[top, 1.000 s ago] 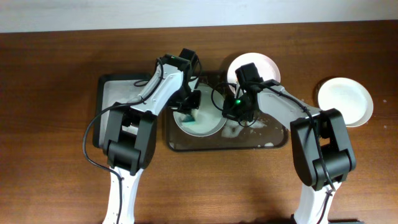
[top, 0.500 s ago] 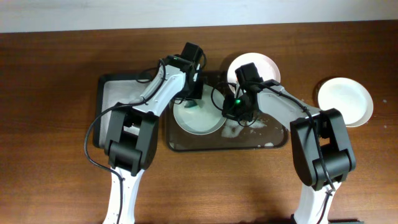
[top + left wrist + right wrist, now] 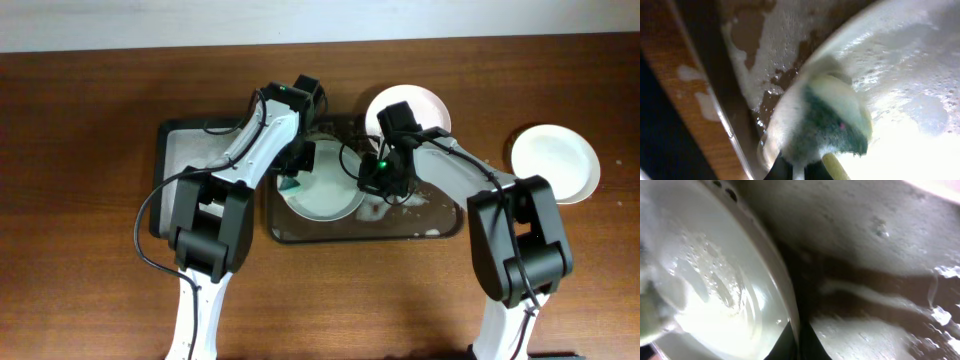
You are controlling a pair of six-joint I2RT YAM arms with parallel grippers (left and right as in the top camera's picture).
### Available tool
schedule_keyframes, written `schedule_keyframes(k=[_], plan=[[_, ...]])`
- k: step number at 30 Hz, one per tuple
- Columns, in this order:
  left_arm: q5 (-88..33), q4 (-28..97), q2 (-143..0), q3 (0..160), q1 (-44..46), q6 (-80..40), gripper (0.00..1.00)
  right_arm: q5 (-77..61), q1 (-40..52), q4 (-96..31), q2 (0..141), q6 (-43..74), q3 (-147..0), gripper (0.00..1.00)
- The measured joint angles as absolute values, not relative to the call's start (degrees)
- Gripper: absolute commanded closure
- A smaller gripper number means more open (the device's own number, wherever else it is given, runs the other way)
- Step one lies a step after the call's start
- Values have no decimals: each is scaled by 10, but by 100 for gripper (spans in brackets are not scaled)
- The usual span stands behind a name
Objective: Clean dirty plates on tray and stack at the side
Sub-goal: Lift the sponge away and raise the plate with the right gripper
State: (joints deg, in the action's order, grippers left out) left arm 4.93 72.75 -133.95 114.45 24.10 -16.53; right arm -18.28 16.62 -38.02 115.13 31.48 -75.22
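Our left claw (image 3: 298,170) has slid back to the left edge of the round white plate (image 3: 330,198), pinching the green and yellow sponge (image 3: 832,127) tight against its soapy face. Our right claw (image 3: 378,180) is squeezed shut on the plate's right rim and holds it in the big dark grey tray (image 3: 420,230). We think this plate is only partly washed, and another white plate (image 3: 555,162) sits on the brown wooden counter (image 3: 100,290) at the side.

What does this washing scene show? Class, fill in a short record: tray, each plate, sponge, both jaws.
tray: wet, foamy
soapy plate: in the tray's left half
sponge: pressed on the soapy plate's left edge
left jaws: shut on the sponge
right jaws: shut on the soapy plate's right rim
second plate: at the tray's far edge
third plate: on the table, right of the tray, apart
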Motion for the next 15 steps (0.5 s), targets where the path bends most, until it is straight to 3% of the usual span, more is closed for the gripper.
schedule_keyframes(k=[9, 15], plan=[[60, 801, -1340, 1340, 236, -163, 99, 37, 166, -485, 971, 303, -759, 96], [58, 801, -1340, 1360, 236, -163, 99, 221, 166, -489, 866, 293, -762, 96]])
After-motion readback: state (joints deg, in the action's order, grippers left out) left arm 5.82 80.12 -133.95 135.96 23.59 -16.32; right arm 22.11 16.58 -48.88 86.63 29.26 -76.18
